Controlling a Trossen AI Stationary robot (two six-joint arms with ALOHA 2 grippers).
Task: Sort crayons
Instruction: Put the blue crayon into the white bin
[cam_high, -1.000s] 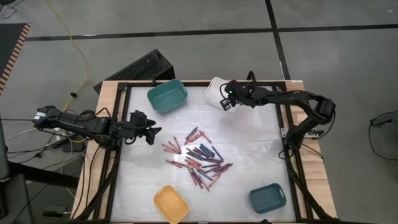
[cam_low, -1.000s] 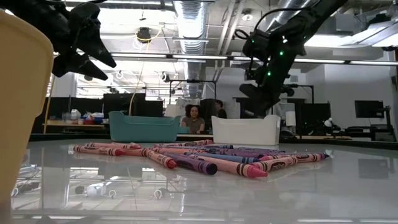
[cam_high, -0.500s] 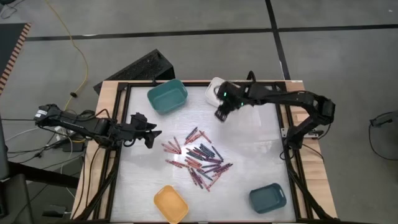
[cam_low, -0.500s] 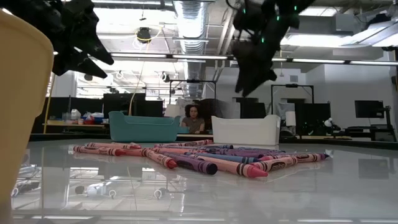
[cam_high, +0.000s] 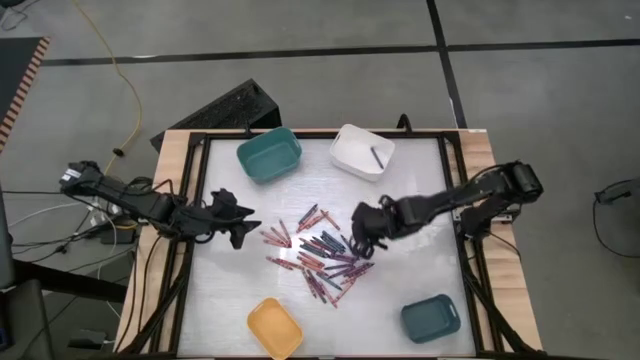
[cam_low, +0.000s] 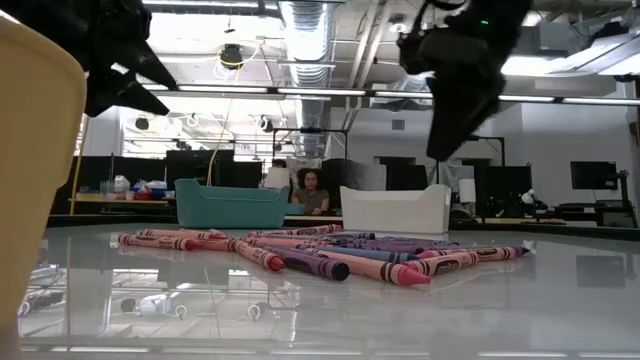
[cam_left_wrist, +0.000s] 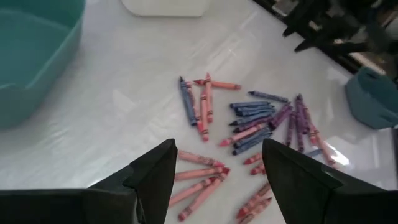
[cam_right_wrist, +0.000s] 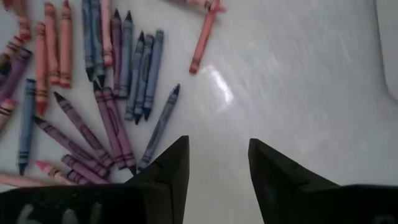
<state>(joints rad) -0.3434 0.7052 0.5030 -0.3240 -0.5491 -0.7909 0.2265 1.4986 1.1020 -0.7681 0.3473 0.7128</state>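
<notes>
The crayons (cam_high: 320, 255) lie loose in a flat pile at the table's middle: red, pink, purple and dark blue sticks, resting on their sides (cam_low: 320, 255). My left gripper (cam_high: 244, 232) hovers open just left of the pile, with nothing between its fingers (cam_left_wrist: 217, 152). My right gripper (cam_high: 360, 243) hangs open above the pile's right edge, pointing steeply down; the bare table shows between its fingers (cam_right_wrist: 217, 146), and blue and purple crayons (cam_right_wrist: 118, 93) lie just beyond them. One dark crayon (cam_high: 377, 157) lies in the white bin (cam_high: 352, 148).
A teal bin (cam_high: 269, 155) stands at the far left, next to the white bin. A yellow bin (cam_high: 275, 327) sits at the near edge and a blue-teal bin (cam_high: 431, 318) at the near right. A black frame (cam_high: 470, 270) borders the table.
My right gripper has swung quickly from over the white bin at the far edge toward the near edge, and now stands above the right side of the crayon pile. A dark crayon now shows in the white bin. My left gripper has drifted a little toward the near edge.
</notes>
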